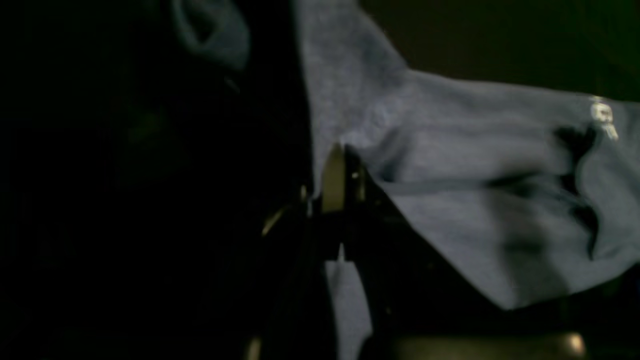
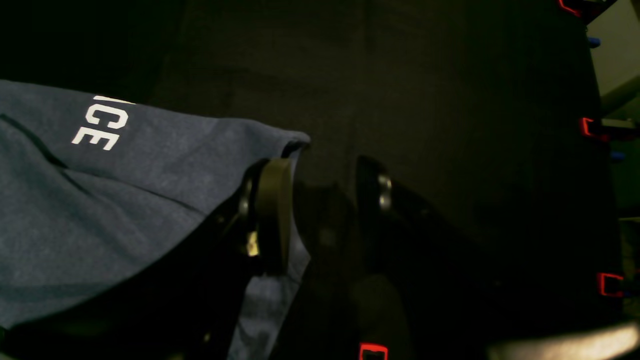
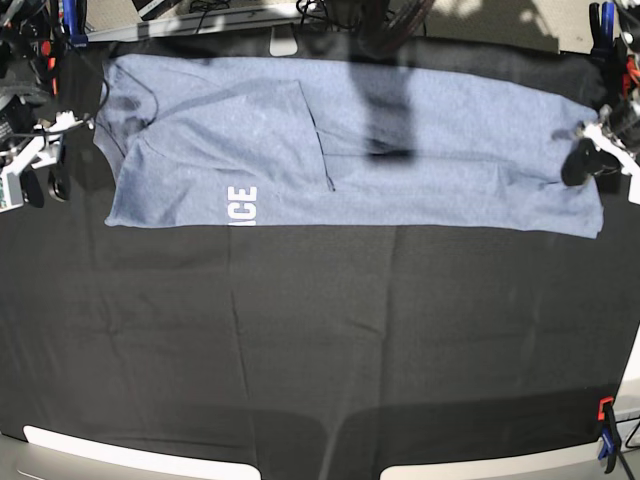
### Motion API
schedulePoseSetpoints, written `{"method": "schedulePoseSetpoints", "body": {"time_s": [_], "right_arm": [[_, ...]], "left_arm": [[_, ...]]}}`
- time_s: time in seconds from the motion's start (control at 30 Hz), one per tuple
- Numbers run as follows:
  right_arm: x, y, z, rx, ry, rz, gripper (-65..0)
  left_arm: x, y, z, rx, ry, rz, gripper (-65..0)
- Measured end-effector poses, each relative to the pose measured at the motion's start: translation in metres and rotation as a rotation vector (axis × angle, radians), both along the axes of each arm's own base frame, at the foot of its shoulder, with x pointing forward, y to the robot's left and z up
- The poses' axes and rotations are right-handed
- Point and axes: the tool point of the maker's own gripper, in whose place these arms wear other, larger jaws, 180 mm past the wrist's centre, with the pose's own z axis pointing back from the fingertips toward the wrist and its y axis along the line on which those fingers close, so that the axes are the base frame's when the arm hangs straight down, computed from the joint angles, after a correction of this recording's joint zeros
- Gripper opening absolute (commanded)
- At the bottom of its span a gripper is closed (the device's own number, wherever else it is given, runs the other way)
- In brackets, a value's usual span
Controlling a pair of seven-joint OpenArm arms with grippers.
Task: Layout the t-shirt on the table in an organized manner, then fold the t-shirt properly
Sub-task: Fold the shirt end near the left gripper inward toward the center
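- One t-shirt [image 3: 400, 160] lies folded in a long band across the far tabletop [image 3: 320, 340], long axis side to side.
- Left fingers [image 1: 336, 175] clamp its edge; right fingers [image 2: 270, 210] stand apart, raised near the opposite end.

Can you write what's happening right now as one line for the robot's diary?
t-shirt: long folded strip, far side of table | left gripper: shut on t-shirt edge | right gripper: open beside other end

text: white "ICE" | on: t-shirt [image 3: 350, 140] | elsewhere: none
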Motion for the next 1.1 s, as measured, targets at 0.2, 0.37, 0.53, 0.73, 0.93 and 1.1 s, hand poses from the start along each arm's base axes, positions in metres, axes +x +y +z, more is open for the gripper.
{"method": "schedulePoseSetpoints", "body": {"time_s": [0.2,0.37,0.53,0.73,0.93,1.1], "right_arm": [[0.002,0.008,0.002,0.045,-0.017,0.022,-43.8],[0.002,0.008,0.003,0.044,-0.018,0.023,-43.8],[0.002,0.008,0.002,0.042,-0.014,0.022,-43.8],[0.0,0.007,0.0,0.04,0.0,0.018,-43.8],[0.0,0.007,0.0,0.04,0.0,0.018,-43.8],[0.0,0.007,0.0,0.04,-0.001,0.018,-43.8]], "left_arm": [[-0.015,-0.053,0.029,-0.023,-0.086,-0.03,-65.0],[-0.019,-0.1,0.044,-0.085,-0.125,-0.079,-65.0],[-0.025,-0.167,0.036,-0.166,-0.09,-0.216,-65.0],[-0.018,-0.218,0.034,-0.192,-0.078,-0.239,-65.0],[-0.027,-0.257,0.02,-0.121,-0.026,-0.321,-65.0],[-0.034,-0.278,0.016,-0.076,-0.004,-0.373,-65.0]]}}
